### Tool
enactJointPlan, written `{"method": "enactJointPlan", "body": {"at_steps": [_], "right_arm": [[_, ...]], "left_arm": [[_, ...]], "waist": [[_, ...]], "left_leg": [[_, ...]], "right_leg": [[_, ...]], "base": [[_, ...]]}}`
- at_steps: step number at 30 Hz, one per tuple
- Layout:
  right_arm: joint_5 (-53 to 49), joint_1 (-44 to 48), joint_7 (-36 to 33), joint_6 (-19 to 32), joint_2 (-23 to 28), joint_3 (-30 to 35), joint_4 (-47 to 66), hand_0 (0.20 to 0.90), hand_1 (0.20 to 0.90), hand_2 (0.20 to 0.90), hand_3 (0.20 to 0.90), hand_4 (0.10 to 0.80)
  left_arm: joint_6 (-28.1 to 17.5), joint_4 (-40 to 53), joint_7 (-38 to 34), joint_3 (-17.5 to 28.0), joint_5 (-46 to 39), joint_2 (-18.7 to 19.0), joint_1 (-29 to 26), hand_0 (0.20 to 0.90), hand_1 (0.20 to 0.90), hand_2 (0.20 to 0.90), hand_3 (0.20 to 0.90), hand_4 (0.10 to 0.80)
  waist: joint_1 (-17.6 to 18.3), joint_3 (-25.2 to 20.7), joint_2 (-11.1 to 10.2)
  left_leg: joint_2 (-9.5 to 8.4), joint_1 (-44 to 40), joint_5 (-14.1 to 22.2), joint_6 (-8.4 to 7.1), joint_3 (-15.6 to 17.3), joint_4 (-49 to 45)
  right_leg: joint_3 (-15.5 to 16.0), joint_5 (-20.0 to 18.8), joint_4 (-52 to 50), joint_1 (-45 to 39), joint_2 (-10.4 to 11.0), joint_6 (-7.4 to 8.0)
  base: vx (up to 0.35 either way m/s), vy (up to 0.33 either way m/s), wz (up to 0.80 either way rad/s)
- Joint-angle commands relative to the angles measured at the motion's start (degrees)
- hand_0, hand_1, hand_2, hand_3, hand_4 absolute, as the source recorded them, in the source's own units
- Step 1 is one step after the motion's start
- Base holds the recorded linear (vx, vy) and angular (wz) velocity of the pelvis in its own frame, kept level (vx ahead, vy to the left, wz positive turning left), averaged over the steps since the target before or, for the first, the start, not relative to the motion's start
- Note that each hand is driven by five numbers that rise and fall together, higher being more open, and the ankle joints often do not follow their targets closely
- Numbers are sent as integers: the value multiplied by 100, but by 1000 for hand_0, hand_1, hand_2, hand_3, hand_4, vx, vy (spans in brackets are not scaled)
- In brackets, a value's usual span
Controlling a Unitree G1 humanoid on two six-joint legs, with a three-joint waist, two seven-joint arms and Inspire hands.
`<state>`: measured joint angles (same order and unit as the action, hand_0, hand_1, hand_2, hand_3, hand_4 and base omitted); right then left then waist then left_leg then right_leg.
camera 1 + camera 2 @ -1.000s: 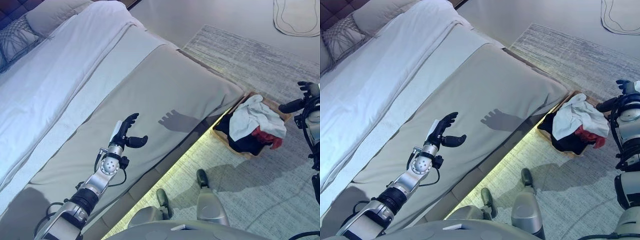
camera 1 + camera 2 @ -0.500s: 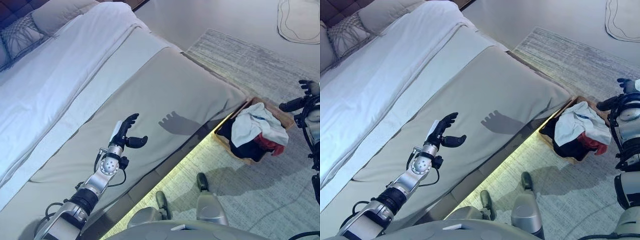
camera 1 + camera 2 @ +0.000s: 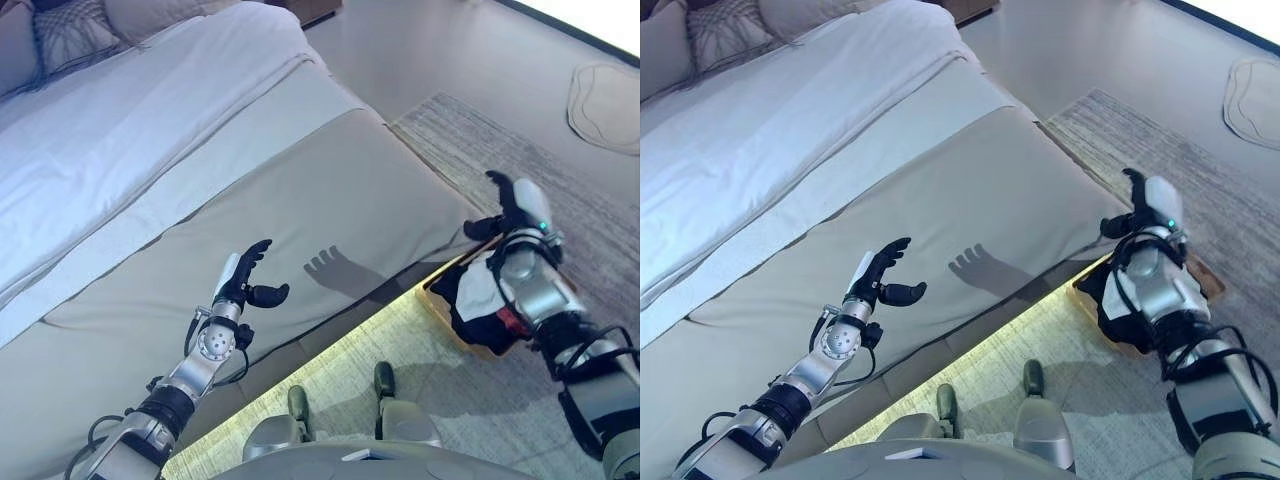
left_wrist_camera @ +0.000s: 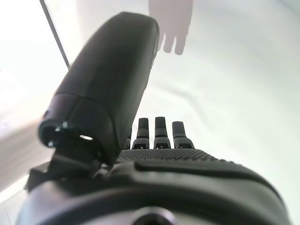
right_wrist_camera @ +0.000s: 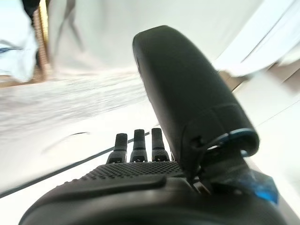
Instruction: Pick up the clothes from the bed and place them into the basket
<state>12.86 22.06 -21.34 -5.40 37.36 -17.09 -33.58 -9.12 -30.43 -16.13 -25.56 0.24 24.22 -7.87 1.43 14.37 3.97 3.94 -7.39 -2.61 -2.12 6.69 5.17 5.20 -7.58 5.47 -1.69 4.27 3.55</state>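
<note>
Since the clothes (image 3: 478, 296) already lie heaped in the basket (image 3: 1203, 276) beside the bed (image 3: 330, 190), you have both hands empty, left hand (image 3: 247, 282) and right hand (image 3: 515, 205) fingers relaxed; they're soft, light cloth, so gather a bunched fold.

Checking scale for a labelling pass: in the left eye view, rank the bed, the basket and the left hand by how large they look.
1. bed, by far the largest.
2. basket, partly hidden behind the right arm.
3. left hand; it looks close to the basket's visible part and is nearer the camera, so this rank is unsure.
</note>
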Motion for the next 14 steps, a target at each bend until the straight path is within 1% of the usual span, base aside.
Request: {"method": "enactJointPlan", "body": {"at_steps": [1,4,7,8,9,10,14], "right_arm": [[388,-173,-677,801,-40,-135,166,900,900,900,900,800],[567,-503,-884,1143,-225,-237,91,900,900,900,900,800],[885,-750,-1143,1368,-347,-266,50,900,900,900,900,800],[887,-751,-1145,1369,-349,-266,50,900,900,900,900,800],[1131,-875,-1322,1446,-410,-300,142,900,900,900,900,800],[1144,-955,-1363,1523,-456,-309,211,900,900,900,900,800],[987,-1148,-1219,1535,-588,-343,296,900,900,900,900,800]], "left_arm": [[-380,-256,-179,193,327,71,-83,900,900,900,900,800],[-414,-378,-127,184,376,46,17,900,900,900,900,800],[-468,-421,-48,260,355,54,165,900,900,900,900,800],[-469,-420,-47,260,355,55,167,900,900,900,900,800],[-512,-445,1,325,395,49,254,900,900,900,900,800],[-528,-427,16,362,415,58,315,900,900,900,900,800],[-571,-524,53,454,461,39,381,900,900,900,900,800]], "waist": [[-47,-807,-359],[-115,-880,-393],[-219,-928,-421],[-217,-930,-421],[-272,-943,-436],[-298,-949,-448],[-355,-945,-462]], "left_leg": [[227,55,371,-100,-43,-17],[215,64,372,-73,-104,-17],[198,77,376,-54,-186,-17],[198,78,376,-54,-189,-17],[186,92,378,-43,-239,-17],[179,108,379,-39,-265,-17],[162,152,380,-29,-337,-17]], "right_leg": [[64,534,-51,-289,256,111],[131,546,-47,-332,264,137],[225,566,-47,-382,279,156],[227,566,-47,-382,279,156],[277,576,-47,-400,286,165],[308,581,-47,-403,289,170],[401,601,-47,-412,297,178]], "base": [[18,26,15],[30,14,14],[46,5,14],[51,2,9],[41,-4,10],[40,-5,13],[16,-1,19]]}}
